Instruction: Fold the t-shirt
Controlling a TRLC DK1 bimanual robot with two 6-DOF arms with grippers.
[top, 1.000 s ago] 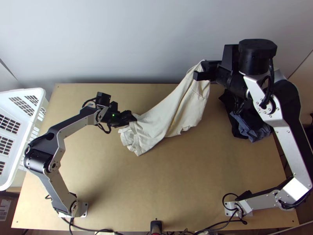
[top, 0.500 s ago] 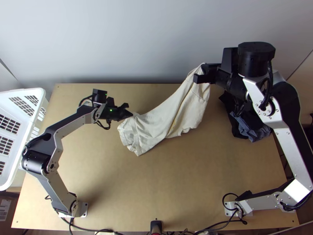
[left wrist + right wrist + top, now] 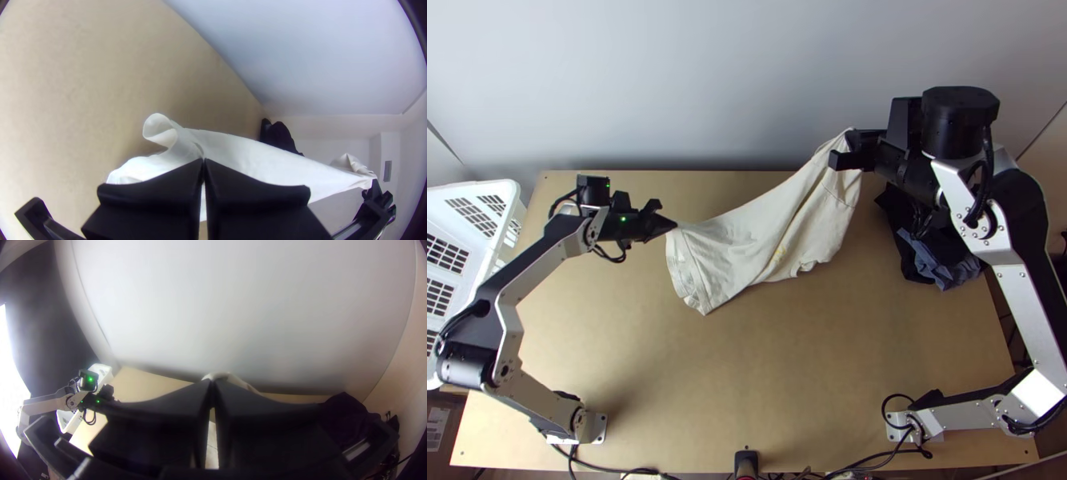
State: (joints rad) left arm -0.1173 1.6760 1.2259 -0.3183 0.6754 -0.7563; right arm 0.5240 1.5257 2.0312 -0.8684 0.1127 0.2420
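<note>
In the top view the cream t-shirt (image 3: 763,232) hangs stretched and creased between both grippers, its lower left part lying on the table. My left gripper (image 3: 671,226) is shut on its left corner. Farther right and raised, my right gripper (image 3: 845,152) holds the opposite end pinched. The left wrist view has the left gripper (image 3: 203,164) shut with the white cloth (image 3: 249,160) running away from its tips toward the other arm. In the right wrist view the right gripper (image 3: 212,384) is shut, a bit of cloth (image 3: 221,375) bunched at its tips.
A pile of dark clothes (image 3: 939,256) lies at the table's right side, partly under the right arm. The white basket (image 3: 467,192) stands at the left edge. Bare wood of the table (image 3: 747,376) lies nearer than the shirt, and a pale wall rises behind.
My left gripper has moved left and its corner of the shirt is now drawn out to a point, straightening the bunched left end. The right gripper has shifted slightly right with its end of the cloth.
</note>
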